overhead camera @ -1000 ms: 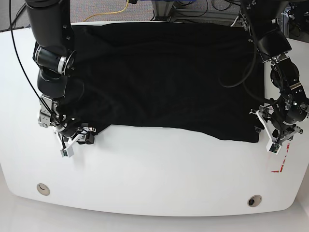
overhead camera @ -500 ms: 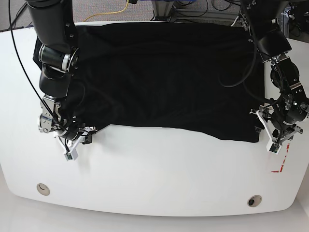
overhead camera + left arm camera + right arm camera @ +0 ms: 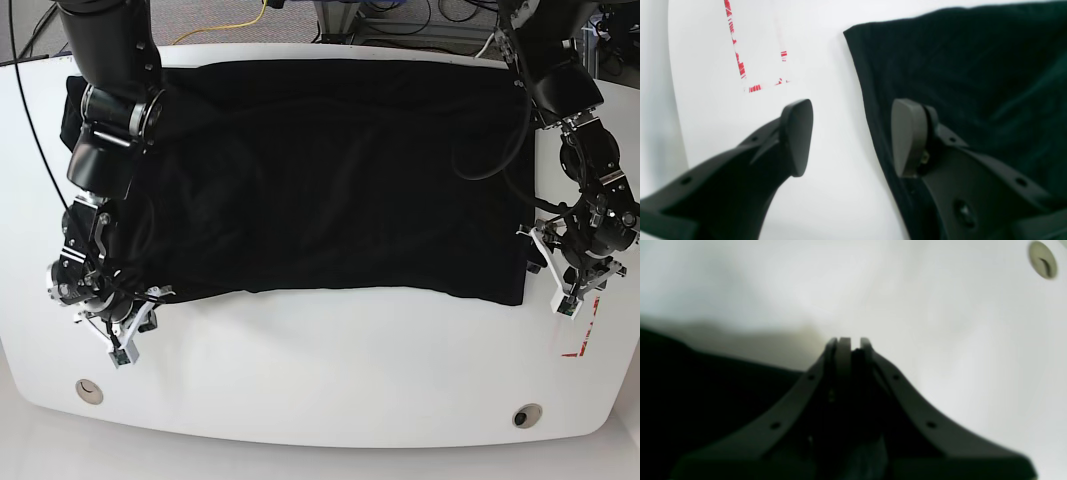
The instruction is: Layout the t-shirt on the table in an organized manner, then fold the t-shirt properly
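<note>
The black t-shirt (image 3: pixel 330 180) lies spread across the white table (image 3: pixel 320 380), its near hem almost straight. At the left of the base view my right gripper (image 3: pixel 122 345) is shut on the t-shirt's near corner. The right wrist view shows those fingers (image 3: pixel 843 350) pressed together with dark cloth (image 3: pixel 706 396) between and behind them. At the right of the base view my left gripper (image 3: pixel 563 292) stands open at the t-shirt's other near corner. In the left wrist view one of its fingers (image 3: pixel 796 136) is over bare table and the other is over the t-shirt (image 3: pixel 973 83), whose side edge runs between them.
A red rectangle marking (image 3: pixel 580 345) (image 3: pixel 740 63) lies just beyond the left gripper near the table edge. Two round grommet holes (image 3: pixel 89 390) (image 3: pixel 527 415) sit along the front; one grommet hole (image 3: pixel 1042 260) shows in the right wrist view. Cables (image 3: pixel 230 25) lie behind the table.
My right gripper has drawn the t-shirt's near corner leftward and toward the front edge, stretching the hem straighter. The left arm has stayed put, open.
</note>
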### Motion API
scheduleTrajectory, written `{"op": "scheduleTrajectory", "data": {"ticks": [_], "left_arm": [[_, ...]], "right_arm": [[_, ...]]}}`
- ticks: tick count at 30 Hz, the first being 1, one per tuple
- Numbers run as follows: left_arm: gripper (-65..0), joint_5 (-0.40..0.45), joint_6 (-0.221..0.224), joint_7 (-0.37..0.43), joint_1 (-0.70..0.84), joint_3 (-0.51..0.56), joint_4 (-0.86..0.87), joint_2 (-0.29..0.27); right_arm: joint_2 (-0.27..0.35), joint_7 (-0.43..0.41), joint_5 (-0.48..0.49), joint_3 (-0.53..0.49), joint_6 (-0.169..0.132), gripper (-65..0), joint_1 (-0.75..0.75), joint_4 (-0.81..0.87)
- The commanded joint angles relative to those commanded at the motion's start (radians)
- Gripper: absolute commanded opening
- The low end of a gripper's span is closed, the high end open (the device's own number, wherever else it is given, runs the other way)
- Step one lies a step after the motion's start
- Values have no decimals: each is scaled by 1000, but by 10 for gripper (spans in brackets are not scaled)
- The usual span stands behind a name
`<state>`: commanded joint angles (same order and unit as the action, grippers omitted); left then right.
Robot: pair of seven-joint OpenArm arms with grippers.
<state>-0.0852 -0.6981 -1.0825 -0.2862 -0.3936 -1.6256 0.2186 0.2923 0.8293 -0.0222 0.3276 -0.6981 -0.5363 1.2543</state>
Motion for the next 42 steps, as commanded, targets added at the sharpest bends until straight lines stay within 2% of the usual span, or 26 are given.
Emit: {"op": "scheduleTrajectory", "data": {"ticks": [9,15,16,18,20,23,26,27,29,33,42], "left_arm": [[-304,0,0,0,2,0,0,-2],[-304,0,0,0,2,0,0,-3],[-304,0,0,0,2,0,0,-3],[-304,0,0,0,2,0,0,-3],[-304,0,0,0,2,0,0,-3],[-304,0,0,2,14,2,0,-3],[-304,0,0,2,18,3,0,-3],[-304,0,0,2,20,3,0,-3],[-304,-2,0,2,20,3,0,-3],[-304,-2,0,2,21,3,0,-3],[-304,-2,0,2,21,3,0,-5]], "right_arm": [[-6,196,0,0,0,-642,181,348],[-51,221,-5,0,0,-625,311,470],[-52,221,-3,0,0,-607,325,479],[-60,221,-2,0,0,-522,354,491],[-72,221,-3,2,0,-415,365,493],[-80,219,-6,3,0,-220,371,493],[-80,219,-2,25,0,-75,368,486],[-81,218,-2,31,0,-49,365,486],[-95,215,0,46,0,-11,358,482],[-101,173,-6,52,0,-8,322,439],[-83,61,0,52,0,-8,265,226]]}}
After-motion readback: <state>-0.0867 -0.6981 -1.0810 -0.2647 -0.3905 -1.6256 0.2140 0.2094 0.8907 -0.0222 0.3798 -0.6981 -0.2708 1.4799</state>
